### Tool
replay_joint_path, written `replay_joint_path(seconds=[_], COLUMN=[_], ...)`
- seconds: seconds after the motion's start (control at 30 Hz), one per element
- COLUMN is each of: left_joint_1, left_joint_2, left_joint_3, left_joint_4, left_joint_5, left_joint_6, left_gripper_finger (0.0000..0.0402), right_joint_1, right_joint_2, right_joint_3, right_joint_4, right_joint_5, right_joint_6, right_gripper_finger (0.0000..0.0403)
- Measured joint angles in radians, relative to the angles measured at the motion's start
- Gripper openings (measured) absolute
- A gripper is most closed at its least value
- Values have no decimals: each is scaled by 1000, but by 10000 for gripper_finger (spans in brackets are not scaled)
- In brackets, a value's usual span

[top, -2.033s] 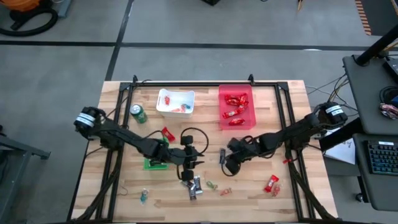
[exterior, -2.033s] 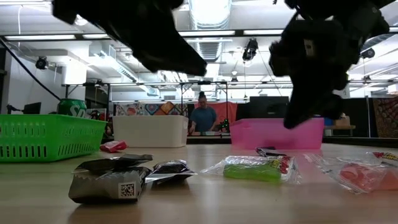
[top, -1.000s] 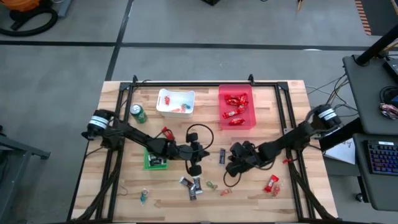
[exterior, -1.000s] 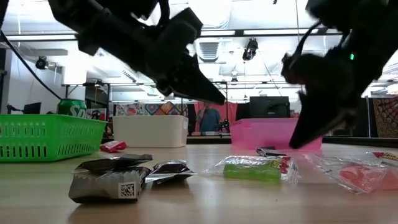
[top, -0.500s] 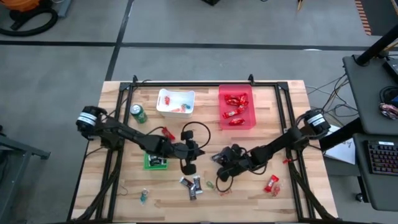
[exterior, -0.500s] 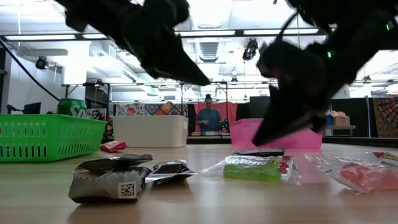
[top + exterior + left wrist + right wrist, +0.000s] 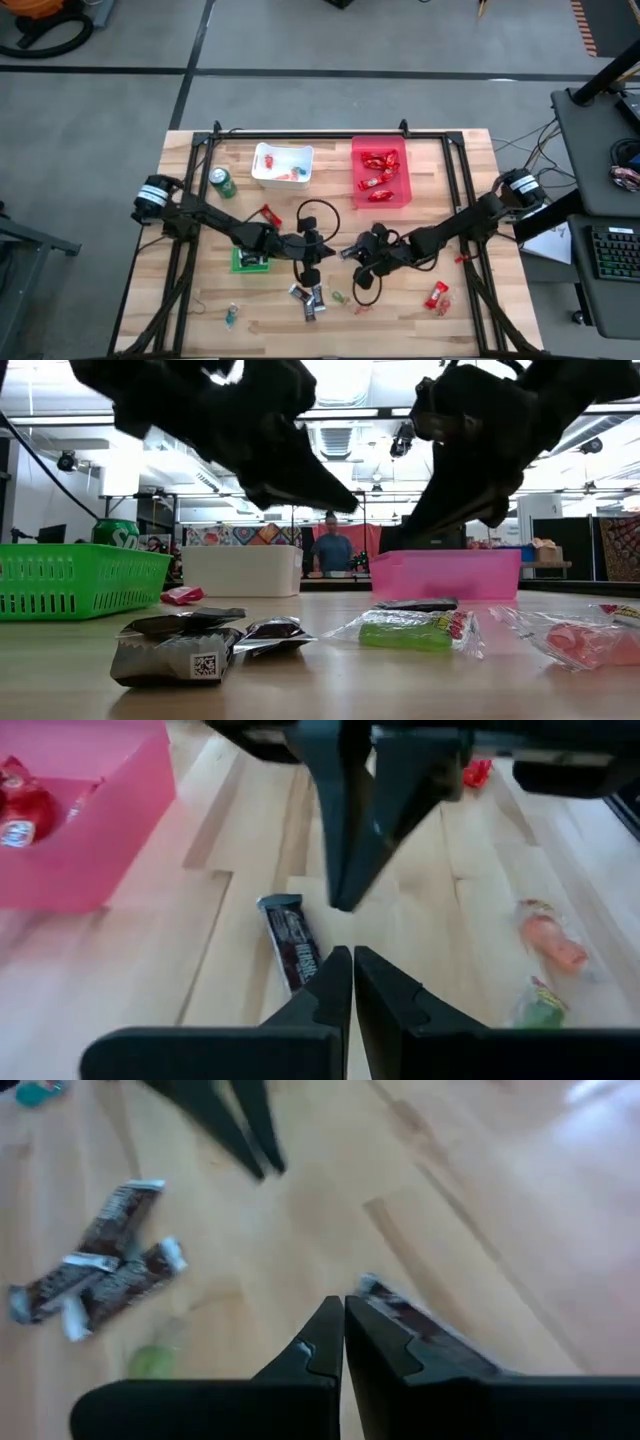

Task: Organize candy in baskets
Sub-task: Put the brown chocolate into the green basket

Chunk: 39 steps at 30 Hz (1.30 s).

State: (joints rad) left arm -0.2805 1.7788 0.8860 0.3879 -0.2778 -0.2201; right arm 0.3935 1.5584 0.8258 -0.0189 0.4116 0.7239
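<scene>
A dark-wrapped mini bar [image 7: 294, 942] lies flat on the table's middle, between my two grippers. My left gripper [image 7: 352, 955] is shut, its tips just to the bar's left. My right gripper [image 7: 344, 1305] is shut too and points down over the bar's far end [image 7: 415, 1323]. In the low view both grippers hang above the tabletop, clear of the bar [image 7: 417, 603]. The white basket [image 7: 282, 163] and the red basket [image 7: 380, 172] stand at the far side. The green basket [image 7: 248, 260] sits under my left arm.
More dark bars [image 7: 310, 297], a green piece [image 7: 340, 297] and an orange piece [image 7: 362, 307] lie near the front. Red-wrapped candy [image 7: 436, 295] lies at the front right, another [image 7: 268, 214] by the left arm. A green can [image 7: 222, 183] stands beside the white basket.
My right gripper has swung toward the table's left, dipped to the dark bar, then risen again. The bar has slid a little toward the left and turned on the table. My left gripper has shifted slightly and stays above the table. It has closed; the right stays shut.
</scene>
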Motion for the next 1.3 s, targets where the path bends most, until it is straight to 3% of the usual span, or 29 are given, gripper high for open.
replay_joint_path(seconds=[0.2, 0.43, 0.63, 0.73, 1.1, 1.3], left_joint_1=[-5, -5, 10, 21, 41, 41], left_joint_2=[100, 212, 306, 336, 342, 342], left_joint_3=[0, 8, 74, 88, 82, 76], left_joint_4=[121, 238, 266, 260, 219, 222], left_joint_5=[0, 8, 6, 0, 0, -1], left_joint_6=[-2, -5, -2, -2, -10, -10], left_gripper_finger=[0, 0, 0, 0, 0, 0], right_joint_1=[-6, -21, -28, -28, -44, -50], right_joint_2=[-38, -54, -53, -54, -53, -52], right_joint_3=[-76, -182, -215, -219, -221, -222], right_joint_4=[6, 67, 72, 73, 78, 80], right_joint_5=[22, 138, 132, 78, -5, -26], right_joint_6=[21, 142, 292, 341, 430, 386], right_gripper_finger=[9, 9, 9, 15, 128, 178])
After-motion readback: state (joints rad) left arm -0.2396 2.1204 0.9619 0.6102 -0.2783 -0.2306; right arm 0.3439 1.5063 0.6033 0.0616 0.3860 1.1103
